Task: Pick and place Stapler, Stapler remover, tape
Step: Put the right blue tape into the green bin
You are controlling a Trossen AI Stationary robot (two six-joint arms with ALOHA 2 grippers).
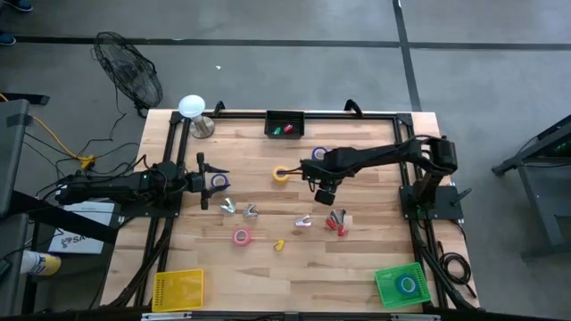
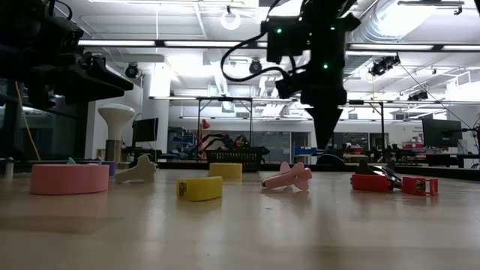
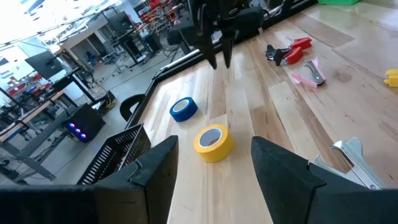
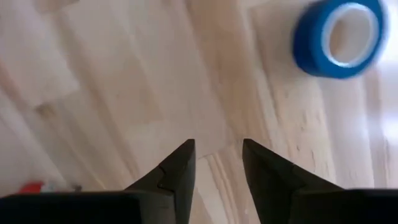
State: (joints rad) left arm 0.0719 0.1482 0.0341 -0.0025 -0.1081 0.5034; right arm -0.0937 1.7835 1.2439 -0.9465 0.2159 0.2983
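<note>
Tape rolls: yellow roll [image 1: 281, 174] at centre of the high view, blue roll [image 1: 319, 154] just above-right of it, purplish-blue roll [image 1: 219, 181] centre-left, pink roll [image 1: 241, 236] lower centre.
Handling: light, stiff rings with smooth sides, likely to skid on the wood; probably best pinched across the wall, one finger inside the open centre.
Staplers and removers: red pieces [image 1: 335, 221] right of centre, silver claw pieces [image 1: 239, 209] left of centre; small and hard, so grip across the narrow body.
Right gripper [image 1: 307, 169]: right of the yellow roll and just below the blue roll in the high view, above the table, jaws slightly apart, nothing between them.
Left gripper [image 1: 205, 181]: centre-left, beside the purplish-blue roll, jaws spread, empty as far as its wrist view shows.
Room: open wood in the lower middle; frame rails along the table edges; green basket [image 1: 401, 285] lower right, yellow basket [image 1: 177, 290] lower left, black bin [image 1: 285, 124] at top.
</note>
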